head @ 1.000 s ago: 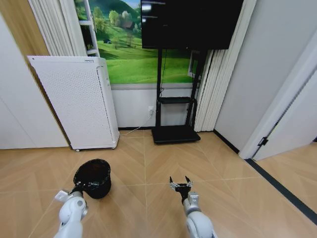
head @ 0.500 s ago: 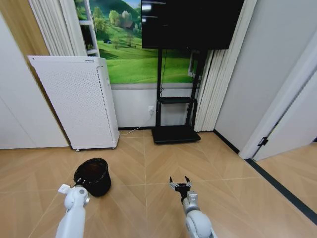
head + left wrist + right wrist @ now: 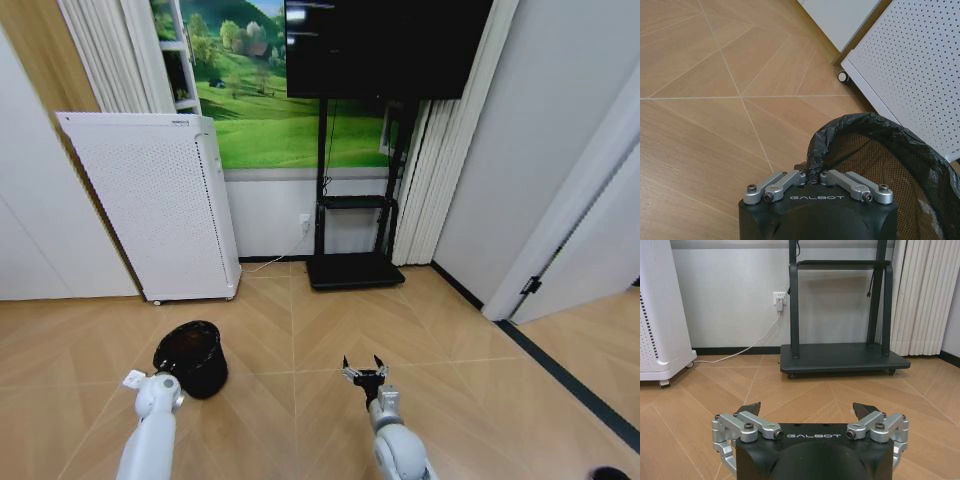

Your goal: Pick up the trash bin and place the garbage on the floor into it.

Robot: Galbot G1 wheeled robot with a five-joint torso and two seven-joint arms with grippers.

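The trash bin [image 3: 192, 357], a small black mesh basket lined with a black bag, hangs just over the floor [image 3: 300, 330] at the lower left of the head view. My left gripper [image 3: 170, 378] is shut on its near rim. In the left wrist view the fingers [image 3: 790, 178] pinch the bag-covered rim of the trash bin [image 3: 875, 150]. My right gripper [image 3: 365, 371] is held out low in the middle, open with nothing in it, and appears as the right gripper [image 3: 810, 410] over bare parquet. The garbage is out of view.
A white perforated cabinet [image 3: 150, 205] on casters stands against the wall behind the bin. A black TV stand [image 3: 355, 268] with a screen sits at the back centre. A white door frame [image 3: 560, 230] and a dark floor strip [image 3: 570, 375] run on the right.
My left arm has shifted a little to the right and forward, carrying the bin with it. The right arm has stayed put.
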